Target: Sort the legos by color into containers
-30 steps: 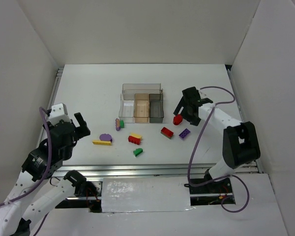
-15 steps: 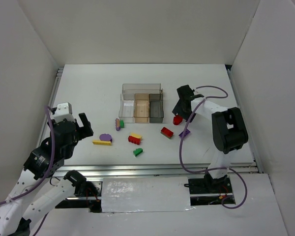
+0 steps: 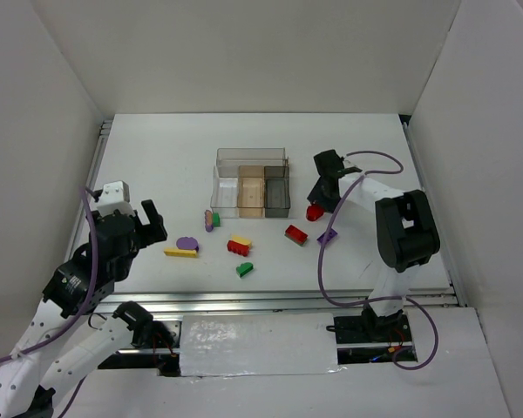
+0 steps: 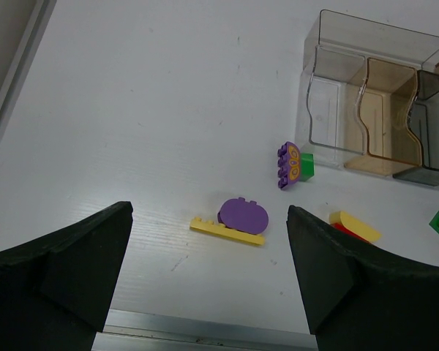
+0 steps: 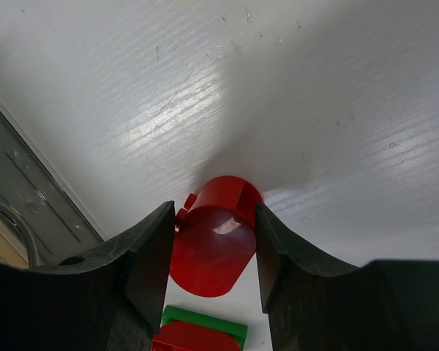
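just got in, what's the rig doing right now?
Sorting by colour into the clear bins. The right gripper is closed on a round red brick just right of the bins; I can't tell if it's lifted. The left gripper is open, hovering above the purple and yellow pieces. The other bricks lie loose on the table, and the bins look empty.

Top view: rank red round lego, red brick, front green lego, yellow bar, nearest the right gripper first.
1. red round lego, held in the right gripper
2. red brick, just left
3. front green lego, near edge
4. yellow bar, far left
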Robot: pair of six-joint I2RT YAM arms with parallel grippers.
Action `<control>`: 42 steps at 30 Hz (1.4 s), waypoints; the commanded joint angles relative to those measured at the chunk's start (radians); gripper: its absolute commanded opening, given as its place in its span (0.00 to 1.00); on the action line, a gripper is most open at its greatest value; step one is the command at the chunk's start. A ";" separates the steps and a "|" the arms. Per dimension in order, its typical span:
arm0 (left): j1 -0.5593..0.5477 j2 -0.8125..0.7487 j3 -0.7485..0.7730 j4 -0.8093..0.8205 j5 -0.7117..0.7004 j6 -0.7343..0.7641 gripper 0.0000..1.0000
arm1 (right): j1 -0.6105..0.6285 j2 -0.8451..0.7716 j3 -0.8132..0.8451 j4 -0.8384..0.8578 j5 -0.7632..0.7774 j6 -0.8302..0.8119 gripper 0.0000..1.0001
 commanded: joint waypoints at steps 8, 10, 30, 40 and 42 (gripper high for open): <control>0.003 0.002 -0.004 0.054 0.024 0.035 0.99 | -0.004 -0.186 0.042 -0.008 0.009 -0.050 0.00; 0.003 0.003 -0.004 0.057 0.024 0.035 0.99 | 0.013 -0.210 0.050 0.008 -0.004 -0.068 0.00; 0.011 0.022 -0.010 0.071 0.051 0.051 0.99 | 0.175 0.105 0.478 -0.041 -0.109 -0.336 0.45; 0.025 0.025 -0.010 0.078 0.072 0.060 0.99 | 0.185 -0.131 0.239 0.134 -0.212 -0.405 1.00; 0.030 0.023 -0.012 0.080 0.078 0.061 0.99 | 0.185 -0.189 0.179 0.116 -0.284 -0.467 0.99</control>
